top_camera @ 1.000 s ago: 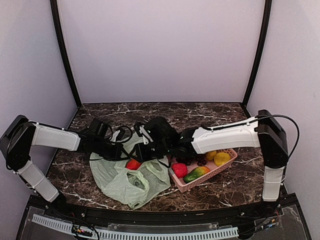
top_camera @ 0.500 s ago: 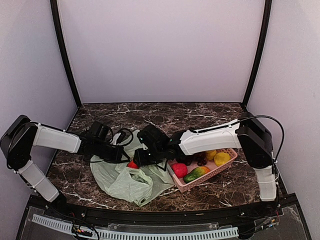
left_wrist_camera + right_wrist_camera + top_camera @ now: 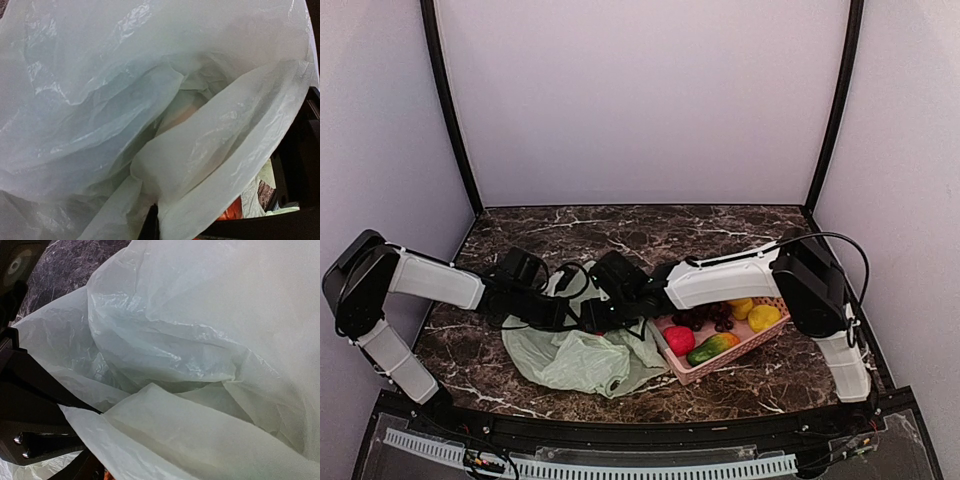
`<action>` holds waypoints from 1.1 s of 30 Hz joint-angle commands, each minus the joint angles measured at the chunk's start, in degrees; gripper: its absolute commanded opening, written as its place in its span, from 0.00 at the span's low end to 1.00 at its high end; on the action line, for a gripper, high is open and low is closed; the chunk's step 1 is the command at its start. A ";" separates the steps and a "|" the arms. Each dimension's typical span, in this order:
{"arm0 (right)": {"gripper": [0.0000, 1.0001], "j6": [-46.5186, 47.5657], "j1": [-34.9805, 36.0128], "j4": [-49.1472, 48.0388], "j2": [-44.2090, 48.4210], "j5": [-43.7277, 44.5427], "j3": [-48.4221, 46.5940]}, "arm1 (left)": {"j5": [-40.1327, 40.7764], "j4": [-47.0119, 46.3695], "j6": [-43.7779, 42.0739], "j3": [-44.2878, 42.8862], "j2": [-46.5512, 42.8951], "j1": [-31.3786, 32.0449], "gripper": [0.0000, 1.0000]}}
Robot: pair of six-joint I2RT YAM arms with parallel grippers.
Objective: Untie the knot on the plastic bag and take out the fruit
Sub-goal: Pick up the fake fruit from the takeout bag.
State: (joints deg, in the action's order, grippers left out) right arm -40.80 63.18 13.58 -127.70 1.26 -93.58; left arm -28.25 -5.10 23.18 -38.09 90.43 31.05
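The plastic bag (image 3: 575, 358) lies crumpled on the marble table, left of the basket, and no knot shows on it. My left gripper (image 3: 563, 313) is at the bag's upper left edge. In the left wrist view the bag (image 3: 150, 100) drapes over its fingers, folds converging on one dark finger (image 3: 153, 226). My right gripper (image 3: 604, 318) is pushed in at the bag's top. In the right wrist view the plastic (image 3: 200, 365) hides its fingers. A sliver of red-orange fruit (image 3: 232, 223) shows under the plastic. Other fruit lies in the pink basket (image 3: 761, 338).
The basket holds a red fruit (image 3: 679, 339), a red-green mango (image 3: 712, 347), yellow pieces (image 3: 763, 317) and dark grapes (image 3: 706, 320). The two gripper heads sit almost touching. Black frame posts and pale walls close in the table's back and sides.
The right arm has reached lower into the bag's top. The bag has bunched up and flattened toward the front. The red fruit seen in the bag is now mostly hidden from above.
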 commanded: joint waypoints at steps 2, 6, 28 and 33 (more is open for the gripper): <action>0.57 0.44 -0.61 0.42 -2.81 -0.20 -2.35 | -1.31 -2.26 0.27 0.73 -0.43 0.67 0.01; 0.31 0.77 -0.76 -1.19 -0.53 -0.20 -1.16 | -0.38 -2.07 0.37 1.09 -1.35 0.68 0.01; 0.11 10.81 -1.26 -26.14 20.35 -1.72 22.47 | 6.36 2.35 -1.58 0.23 -10.53 0.62 0.01; 0.12 15.51 0.45 -28.93 21.62 -7.60 24.00 | 6.59 1.97 -1.76 -1.85 -10.53 0.59 0.01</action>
State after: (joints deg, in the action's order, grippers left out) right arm -30.37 62.26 -10.59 -108.03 -1.10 -70.87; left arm -22.63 -4.29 22.68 -37.98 81.41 31.46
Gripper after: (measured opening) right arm 0.349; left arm 0.010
